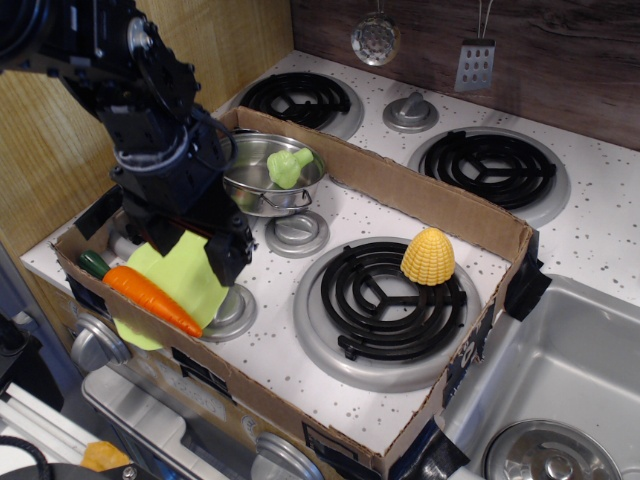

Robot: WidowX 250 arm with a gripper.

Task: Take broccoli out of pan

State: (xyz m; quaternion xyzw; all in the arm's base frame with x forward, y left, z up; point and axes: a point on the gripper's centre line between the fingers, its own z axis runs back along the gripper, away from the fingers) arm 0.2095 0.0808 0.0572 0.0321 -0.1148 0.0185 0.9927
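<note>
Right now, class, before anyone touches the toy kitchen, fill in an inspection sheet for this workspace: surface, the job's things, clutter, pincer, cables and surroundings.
Surface: white speckled toy stovetop with black coil burners, ringed by a low cardboard wall.
Job's things: broccoli lies inside the pan, at the wall's back left corner.
Clutter: yellow corn stands on the front burner; orange carrot lies on the lime-green plate.
Pincer: the pincer hangs over the plate, apart from the pan; it is open.
Cables: black cables loop beside the arm's wrist.
Surroundings: steel sink at right; strainer and grater hang on the back wall.
</note>
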